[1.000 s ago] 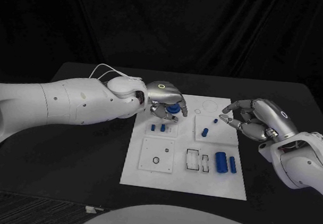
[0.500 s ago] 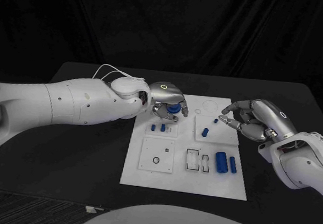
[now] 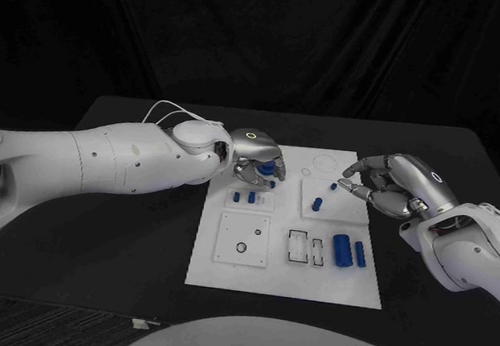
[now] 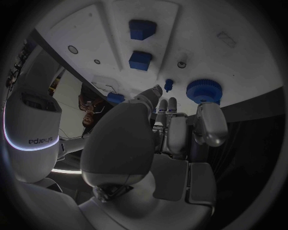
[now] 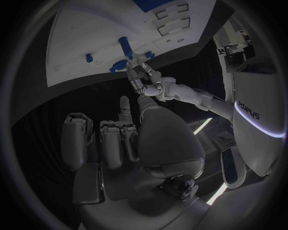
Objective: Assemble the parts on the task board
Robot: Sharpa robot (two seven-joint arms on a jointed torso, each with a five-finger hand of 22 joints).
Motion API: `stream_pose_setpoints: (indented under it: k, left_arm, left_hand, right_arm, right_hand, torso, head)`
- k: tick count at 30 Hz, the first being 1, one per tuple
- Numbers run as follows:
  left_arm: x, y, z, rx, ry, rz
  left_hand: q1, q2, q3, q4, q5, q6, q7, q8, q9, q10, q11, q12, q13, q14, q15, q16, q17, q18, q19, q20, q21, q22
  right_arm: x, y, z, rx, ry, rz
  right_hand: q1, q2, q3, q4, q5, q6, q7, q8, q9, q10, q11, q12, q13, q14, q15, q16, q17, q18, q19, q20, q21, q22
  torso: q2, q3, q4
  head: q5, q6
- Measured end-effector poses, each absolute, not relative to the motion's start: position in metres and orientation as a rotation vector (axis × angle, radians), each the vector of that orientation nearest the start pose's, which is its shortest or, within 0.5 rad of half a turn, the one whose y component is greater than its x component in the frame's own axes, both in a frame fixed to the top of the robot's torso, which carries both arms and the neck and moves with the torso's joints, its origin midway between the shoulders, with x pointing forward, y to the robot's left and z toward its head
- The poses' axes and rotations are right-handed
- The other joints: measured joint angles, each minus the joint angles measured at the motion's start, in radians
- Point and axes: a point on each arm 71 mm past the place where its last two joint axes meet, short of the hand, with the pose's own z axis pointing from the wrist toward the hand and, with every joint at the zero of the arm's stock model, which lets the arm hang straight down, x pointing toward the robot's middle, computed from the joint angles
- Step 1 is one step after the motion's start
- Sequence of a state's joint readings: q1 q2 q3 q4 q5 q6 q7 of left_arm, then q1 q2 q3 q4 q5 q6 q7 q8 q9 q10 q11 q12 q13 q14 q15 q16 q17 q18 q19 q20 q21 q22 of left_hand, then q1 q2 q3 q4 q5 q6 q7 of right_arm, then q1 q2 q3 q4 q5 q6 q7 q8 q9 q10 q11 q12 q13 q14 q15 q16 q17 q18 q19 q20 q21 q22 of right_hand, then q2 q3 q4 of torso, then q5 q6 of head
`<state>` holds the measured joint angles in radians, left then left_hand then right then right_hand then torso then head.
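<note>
Your left hand is over blue gear (image 3: 267,169), upper middle of board (image 3: 282,279). Right hand (image 3: 394,185) is hovering fingers apart, holding nothing. You're probably reaching for small blue part; go slow.

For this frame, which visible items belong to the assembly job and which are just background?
Belongs to the job:
task board
round blue gear part at the left hand
two small blue pegs
two blue cylinders
right hand

Just background:
black table
black curtain
</note>
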<state>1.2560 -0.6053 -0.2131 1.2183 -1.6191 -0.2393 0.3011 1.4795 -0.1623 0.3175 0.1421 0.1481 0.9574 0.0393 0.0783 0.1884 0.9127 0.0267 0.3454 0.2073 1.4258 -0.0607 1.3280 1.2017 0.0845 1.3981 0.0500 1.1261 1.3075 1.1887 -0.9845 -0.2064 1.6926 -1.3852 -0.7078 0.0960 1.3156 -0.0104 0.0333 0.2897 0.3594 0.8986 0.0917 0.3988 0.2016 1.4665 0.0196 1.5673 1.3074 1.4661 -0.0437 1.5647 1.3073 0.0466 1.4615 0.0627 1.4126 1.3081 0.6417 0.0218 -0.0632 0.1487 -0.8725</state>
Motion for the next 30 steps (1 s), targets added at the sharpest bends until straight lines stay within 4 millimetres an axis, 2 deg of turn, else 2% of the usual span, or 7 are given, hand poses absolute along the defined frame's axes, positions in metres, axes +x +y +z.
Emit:
stream_pose_setpoints:
  k: [3, 9, 17, 30]
  left_arm:
    - [0.504, 0.146, -0.235, 0.73, 1.681, -0.779]
    - [0.504, 0.144, -0.239, 0.726, 1.698, -0.773]
    - [0.506, 0.143, -0.246, 0.721, 1.719, -0.762]
    - [0.509, 0.142, -0.251, 0.716, 1.728, -0.751]
  left_hand:
    - [0.0, 0.0, 0.0, 0.0, 0.0, 0.001, 0.001, 0.0, 0.0, 0.0, 0.0, 0.01, 0.011, 0.0, 0.0, 0.0, -0.002, 0.0, 0.0, 0.0, 0.0, 0.0]
    - [0.006, 0.006, -0.004, 0.004, 0.0, 0.025, 0.018, 0.007, 0.002, 0.0, 0.0, 0.03, 0.03, 0.0, 0.0, 0.0, -0.004, 0.0, 0.0, 0.0, 0.0, 0.0]
    - [0.011, 0.011, -0.007, 0.001, 0.006, 0.029, 0.021, 0.007, 0.003, 0.004, -0.004, 0.053, 0.051, 0.0, 0.0, 0.004, -0.008, 0.0, 0.0, 0.0, -0.005, 0.0]
    - [0.028, 0.028, 0.004, -0.01, 0.049, 0.04, 0.019, 0.007, 0.002, -0.017, -0.003, 0.072, 0.076, -0.008, 0.007, -0.001, -0.029, 0.0, 0.0, 0.0, -0.019, 0.0]
  right_arm:
    - [0.421, -0.22, -0.206, -0.114, 1.426, 0.83]
    - [0.422, -0.22, -0.206, -0.111, 1.433, 0.827]
    - [0.423, -0.22, -0.207, -0.106, 1.442, 0.824]
    - [0.423, -0.22, -0.208, -0.099, 1.455, 0.823]
  right_hand:
    - [0.0, 0.0, 0.0, 0.0, 0.0, 0.0, 0.0, 0.0, -0.001, 0.0, 0.0, 0.0, 0.0, 0.0, 0.0, 0.0, 0.0, 0.0, 0.0, 0.0, -0.006, 0.0]
    - [0.0, 0.0, 0.0, 0.0, 0.0, 0.0, 0.0, 0.0, -0.001, 0.0, 0.0, 0.0, 0.0, 0.0, 0.0, 0.0, 0.0, 0.0, 0.0, 0.0, -0.006, 0.0]
    - [0.0, 0.0, 0.0, 0.0, 0.0, 0.0, 0.0, 0.0, -0.001, 0.0, 0.0, 0.0, 0.0, 0.0, 0.0, 0.0, 0.0, 0.0, 0.0, 0.0, -0.011, 0.0]
    - [0.0, 0.0, 0.0, 0.0, 0.0, 0.0, 0.0, 0.0, 0.0, 0.0, 0.0, 0.0, 0.0, 0.0, 0.0, 0.0, 0.0, 0.0, 0.0, 0.0, -0.011, 0.0]
  torso:
    - [0.0, -0.0001, -0.0001]
    - [-0.001, -0.0006, -0.0003]
    - [-0.002, -0.0005, -0.0001]
    - [-0.002, 0.0005, 0.0005]
  head:
    - [0.001, 0.0]
    - [-0.001, 0.0]
    - [0.0, 0.0]
    - [0.002, 0.0]
